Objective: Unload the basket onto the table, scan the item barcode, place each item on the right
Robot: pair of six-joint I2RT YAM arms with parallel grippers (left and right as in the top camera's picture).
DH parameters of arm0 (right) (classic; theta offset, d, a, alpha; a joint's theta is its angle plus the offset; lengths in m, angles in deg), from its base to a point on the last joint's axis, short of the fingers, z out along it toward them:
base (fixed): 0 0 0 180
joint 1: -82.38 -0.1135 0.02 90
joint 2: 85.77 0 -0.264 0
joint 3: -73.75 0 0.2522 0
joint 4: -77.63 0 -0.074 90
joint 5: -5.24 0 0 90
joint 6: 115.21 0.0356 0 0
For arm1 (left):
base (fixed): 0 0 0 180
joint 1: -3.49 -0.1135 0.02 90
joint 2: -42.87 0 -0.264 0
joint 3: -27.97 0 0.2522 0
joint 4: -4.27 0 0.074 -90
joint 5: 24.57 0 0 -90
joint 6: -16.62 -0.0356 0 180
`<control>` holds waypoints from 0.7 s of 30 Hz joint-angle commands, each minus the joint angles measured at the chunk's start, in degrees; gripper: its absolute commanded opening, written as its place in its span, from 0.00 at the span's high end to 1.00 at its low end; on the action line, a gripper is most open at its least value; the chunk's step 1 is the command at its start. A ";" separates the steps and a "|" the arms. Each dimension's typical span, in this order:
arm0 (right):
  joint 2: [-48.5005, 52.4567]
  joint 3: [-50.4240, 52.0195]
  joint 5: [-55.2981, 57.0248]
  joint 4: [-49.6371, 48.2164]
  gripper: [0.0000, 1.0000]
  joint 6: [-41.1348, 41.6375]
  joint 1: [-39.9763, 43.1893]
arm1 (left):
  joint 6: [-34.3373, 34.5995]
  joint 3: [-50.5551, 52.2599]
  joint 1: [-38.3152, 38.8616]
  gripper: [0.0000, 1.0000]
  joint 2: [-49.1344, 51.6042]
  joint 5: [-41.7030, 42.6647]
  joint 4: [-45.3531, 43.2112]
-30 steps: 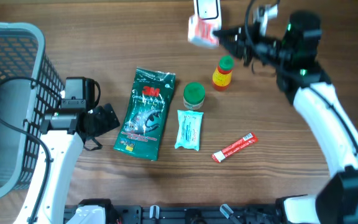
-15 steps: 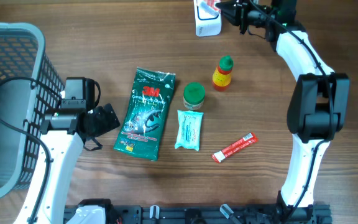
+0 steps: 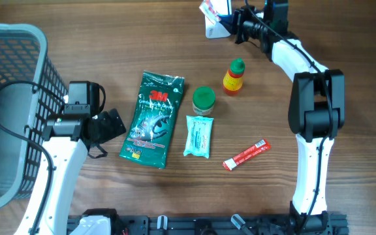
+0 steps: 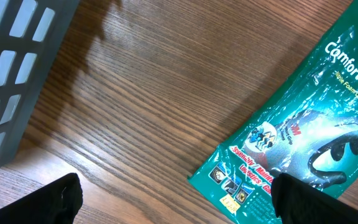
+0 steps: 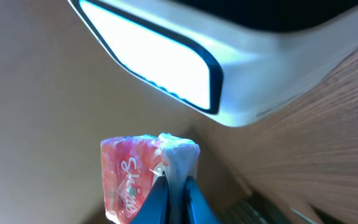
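A pink-red packet (image 5: 132, 177) hangs by its clear sealed edge between the blue fingertips of my right gripper (image 5: 174, 186), which is shut on it. It sits just below the lit window of the white barcode scanner (image 5: 166, 59). From above, the packet (image 3: 206, 8) shows at the table's far edge beside the scanner (image 3: 215, 27), with my right gripper (image 3: 230, 23) reaching in from the right. My left gripper (image 3: 106, 126) rests open at the left, by the green 3M bag (image 3: 154, 117), holding nothing. Its black fingers (image 4: 61, 199) hover above the table, left of the bag.
A grey mesh basket (image 3: 12, 111) fills the left edge. In the middle lie a green-capped jar (image 3: 203, 100), a yellow bottle with green cap (image 3: 234, 76), a light blue wipes packet (image 3: 198, 136) and a red stick pack (image 3: 245, 155).
My right arm has swung toward the far edge, carrying the pink-red packet down and left to the scanner. The left arm has not moved.
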 commanded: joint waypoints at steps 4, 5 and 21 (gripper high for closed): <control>0.68 -1.51 3.17 -0.70 0.95 4.39 0.24 | -1.14 0.37 -0.35 0.00 -0.66 0.28 0.00; 0.68 -1.51 2.84 -0.70 0.95 3.37 0.24 | -1.11 0.37 -0.35 0.00 -0.66 0.28 0.00; -21.62 -2.10 14.47 41.46 0.96 -35.58 27.87 | -1.14 0.37 -0.35 0.00 -0.66 0.28 0.00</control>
